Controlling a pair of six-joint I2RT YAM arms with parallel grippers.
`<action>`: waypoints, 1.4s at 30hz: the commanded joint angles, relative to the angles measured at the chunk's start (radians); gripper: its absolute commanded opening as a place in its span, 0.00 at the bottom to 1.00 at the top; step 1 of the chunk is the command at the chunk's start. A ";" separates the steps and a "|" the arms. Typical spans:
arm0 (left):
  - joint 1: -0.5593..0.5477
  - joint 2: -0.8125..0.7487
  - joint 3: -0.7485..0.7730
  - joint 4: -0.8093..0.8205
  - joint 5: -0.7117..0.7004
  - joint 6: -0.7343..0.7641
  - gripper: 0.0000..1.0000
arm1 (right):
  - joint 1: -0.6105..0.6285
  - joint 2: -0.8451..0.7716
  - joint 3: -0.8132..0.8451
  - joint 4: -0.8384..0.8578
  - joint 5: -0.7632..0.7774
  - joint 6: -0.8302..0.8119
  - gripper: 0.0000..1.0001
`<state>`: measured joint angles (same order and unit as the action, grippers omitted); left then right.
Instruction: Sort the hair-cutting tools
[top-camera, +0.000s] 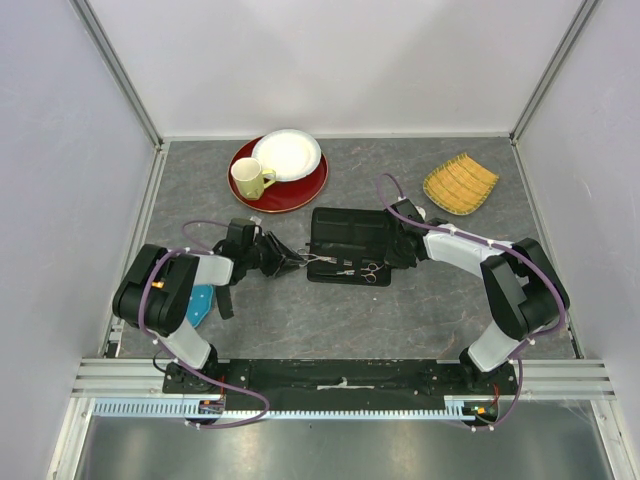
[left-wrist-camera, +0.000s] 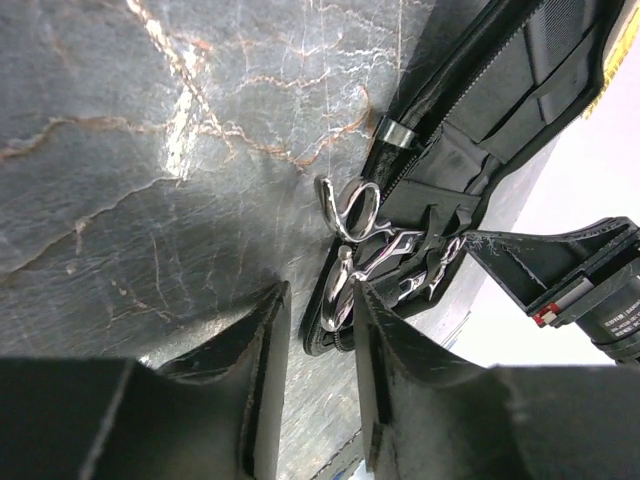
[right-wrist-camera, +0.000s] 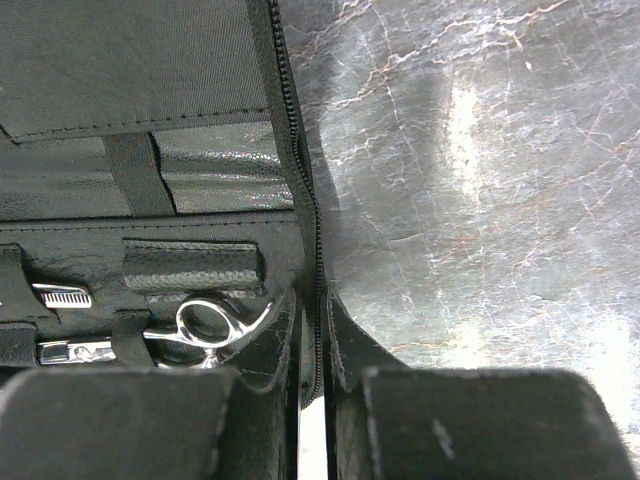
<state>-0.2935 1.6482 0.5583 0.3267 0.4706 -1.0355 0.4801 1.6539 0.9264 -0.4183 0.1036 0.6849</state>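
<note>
— Left gripper: what state?
— Jaws narrowly parted, a scissors ring between them at the open case's edge.
— Right gripper?
— Pinching the case's zipper edge; more scissors sit strapped inside.

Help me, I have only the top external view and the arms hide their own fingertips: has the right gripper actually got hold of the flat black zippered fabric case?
Observer: Yes. In the right wrist view the right gripper is clamped on the zipper edge of the flat black zippered fabric case.
Operator: And the left gripper?
Observer: The left gripper has its jaws apart. One ring handle of the thin silver metal scissors sits at its fingertips, with a gap showing on one side.
Operator: Is anything stowed in the case?
Observer: Inside the case lies another pair of silver scissors, its shank under a black loop.
</note>
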 joint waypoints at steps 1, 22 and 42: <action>-0.009 -0.002 0.028 -0.040 -0.026 0.061 0.35 | 0.011 0.064 -0.044 0.081 0.022 0.024 0.00; -0.052 0.059 0.101 -0.041 0.028 0.029 0.02 | 0.009 0.087 -0.038 0.092 -0.012 0.016 0.00; -0.125 0.072 0.130 -0.072 -0.033 -0.094 0.02 | 0.009 0.087 -0.046 0.104 -0.019 0.016 0.00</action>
<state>-0.3775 1.7393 0.6678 0.2859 0.4858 -1.0851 0.4801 1.6569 0.9260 -0.4160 0.1009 0.6846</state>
